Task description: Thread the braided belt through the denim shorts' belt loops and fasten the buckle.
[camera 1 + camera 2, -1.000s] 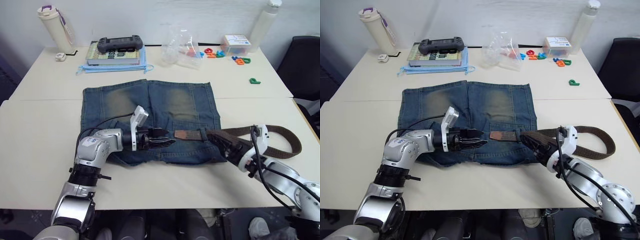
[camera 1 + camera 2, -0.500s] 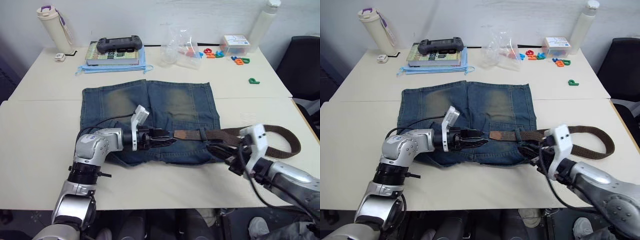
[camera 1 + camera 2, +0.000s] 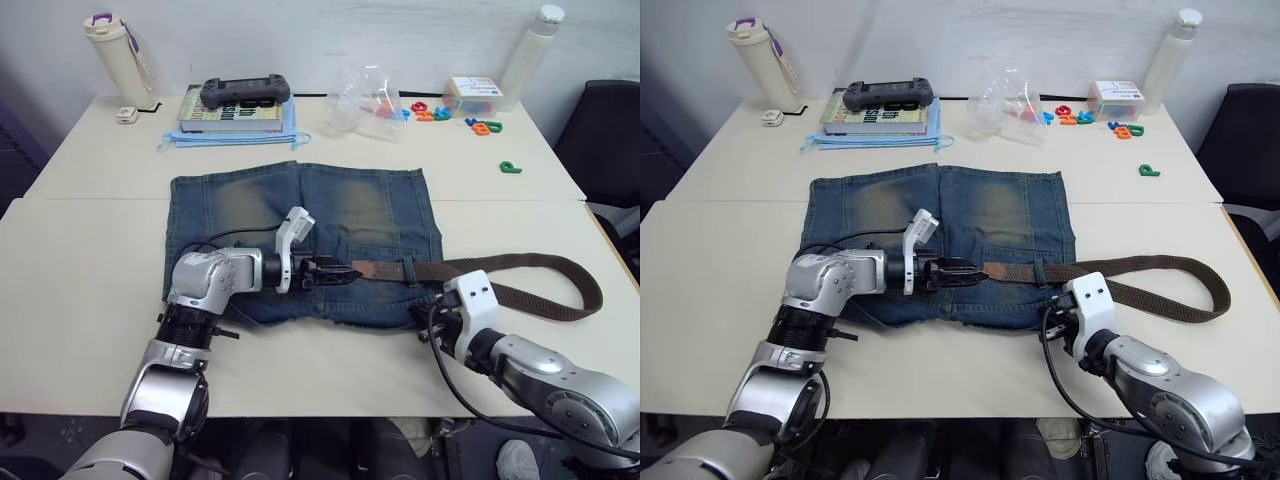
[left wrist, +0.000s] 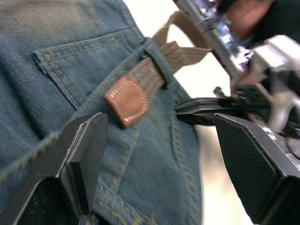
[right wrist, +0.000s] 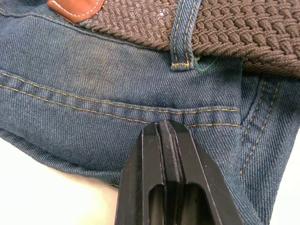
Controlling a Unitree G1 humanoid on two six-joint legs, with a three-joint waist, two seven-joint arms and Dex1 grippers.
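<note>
Braided belt [image 3: 500, 278] tip sits past one loop — left tool [image 4: 154, 140], spread, should pinch it at 3 o'clock while the clenched right tool [image 5: 161, 140] pins the denim shorts [image 3: 250, 210].

A bottle [image 3: 112, 45] stands far left. A controller [image 3: 244, 92] lies on a book [image 3: 232, 118]. Far right: plastic bag [image 3: 362, 100], letters [image 3: 486, 126], box [image 3: 473, 94], white bottle [image 3: 527, 52].

Beige table [image 3: 80, 260]: denim shorts [image 3: 300, 210] mid-frame with the braided belt [image 3: 520, 290] trailing right, book [image 3: 235, 112] upper left, bottles in both top corners.
</note>
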